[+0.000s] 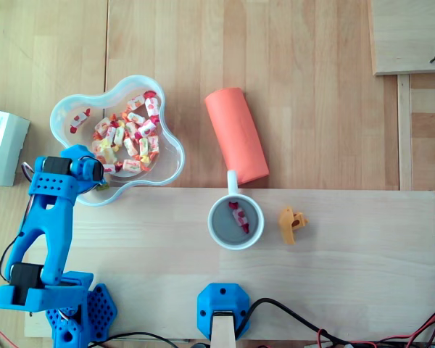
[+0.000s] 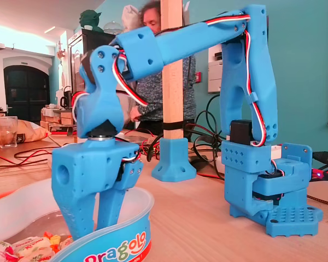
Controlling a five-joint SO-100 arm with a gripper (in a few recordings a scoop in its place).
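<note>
The blue arm's pincer dips into the flower-shaped bowl, which sits at ten o'clock from the cup in the overhead view. Its fingers stand close together, but their tips are hidden behind the bowl's wall, so a grip cannot be told. One wrapped sweet lies in the cup — the heap of sweets in the bowl looks barely touched. On the surface, an orange roll lies at the cup's twelve o'clock and a yellow clip at three. The bowl's label reads "Dragolo".
</note>
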